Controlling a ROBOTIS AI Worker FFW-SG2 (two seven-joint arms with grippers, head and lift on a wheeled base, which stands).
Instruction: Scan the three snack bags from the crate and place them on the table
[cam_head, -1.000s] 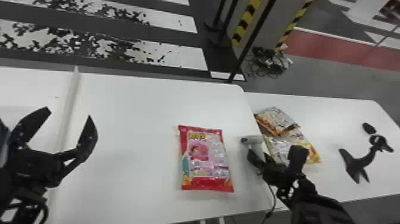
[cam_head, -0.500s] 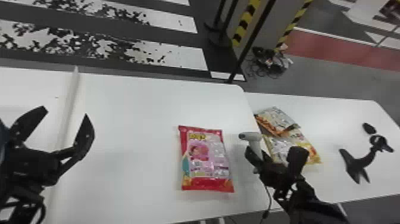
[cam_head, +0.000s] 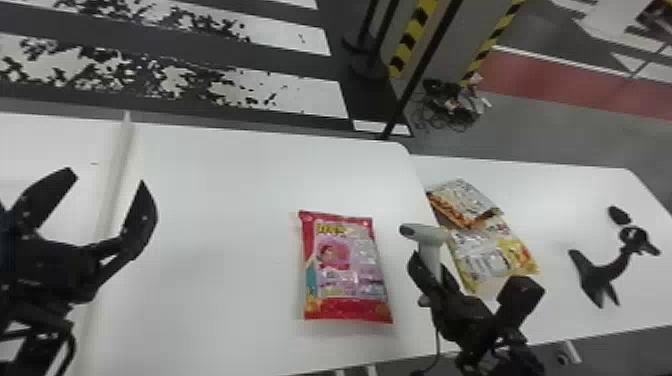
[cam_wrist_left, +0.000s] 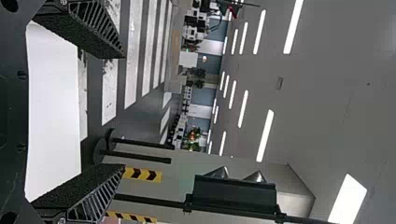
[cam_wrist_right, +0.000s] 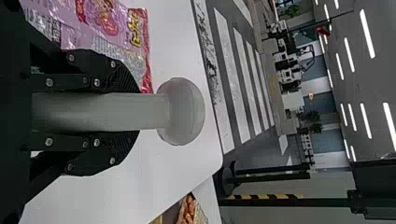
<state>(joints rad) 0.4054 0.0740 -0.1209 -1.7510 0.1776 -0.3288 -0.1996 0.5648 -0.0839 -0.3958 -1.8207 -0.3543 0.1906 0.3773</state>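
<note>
My left gripper (cam_head: 107, 210) stands open over the left part of the table in the head view; its two fingers are spread in the left wrist view, the gripper (cam_wrist_left: 77, 112) holding nothing. My right gripper (cam_head: 432, 280) is shut on the handle of a grey-white scanner (cam_head: 425, 234), just right of a red and pink snack bag (cam_head: 345, 270) lying flat. In the right wrist view the gripper (cam_wrist_right: 133, 112) grips the scanner (cam_wrist_right: 180, 111), with the pink bag (cam_wrist_right: 105, 28) beside it. Two more bags, one orange-white (cam_head: 462, 202) and one yellow (cam_head: 492, 255), overlap on the right table.
A black stand (cam_head: 612, 265) rests on the right table (cam_head: 565, 195). A raised pale strip (cam_head: 114, 175) crosses the left of the main table (cam_head: 240, 200). The scanner's cable (cam_head: 436, 345) hangs near the front edge. Black poles rise behind the tables.
The right gripper, with the scanner in it, has shifted slightly left and up in the head view. The left gripper has drifted slightly left. The bags have stayed put.
</note>
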